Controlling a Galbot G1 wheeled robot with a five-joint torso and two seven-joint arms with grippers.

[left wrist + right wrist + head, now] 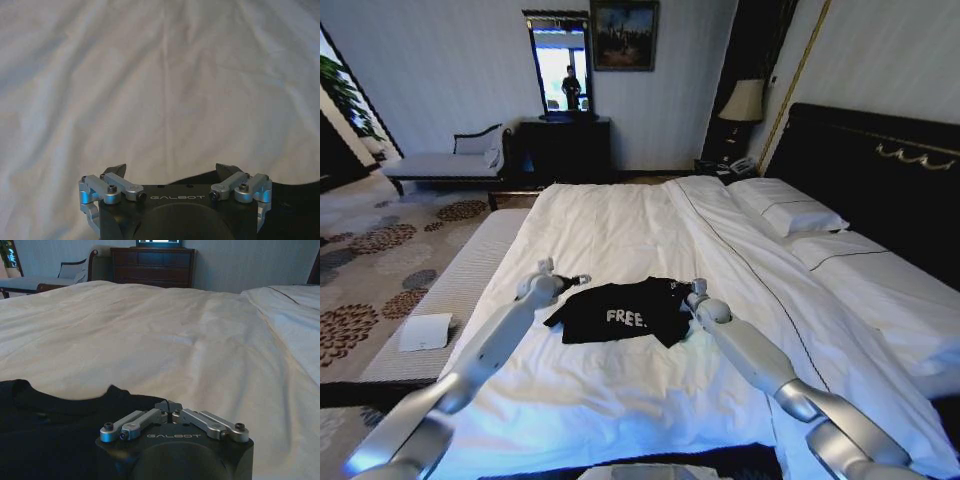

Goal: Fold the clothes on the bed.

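Bed (pixel 620 230): white duvet, wrinkled, I'm parked at its long side with both arms reaching over it.

Shirt (pixel 620 312): black, lying between the two grippers, looks part-folded already, "FREE" print up. Its left sleeve sticks out toward the left gripper; its right edge is bunched under the right gripper.

Left gripper (pixel 172 172): jaws wide, nothing between them, hovering over bare duvet just off the shirt's left sleeve. Wrist cam shows black fabric only at the base of the gripper, not between the fingers.

Right gripper (pixel 170 407): fingers pinched together, tips touching, sitting at the shirt's right edge near the collar. I see black fabric at the tips, so I call it closed on the shirt's right shoulder, but the tips hide whatever is below them.

Risks as I judge them:
- left pinch lands on duvet instead of sleeve, since it's off the fabric now
- either gripper grabs duvet along with shirt, both being soft and wrinkled, and drags the bedding
- uneven pull from one side skews the fold
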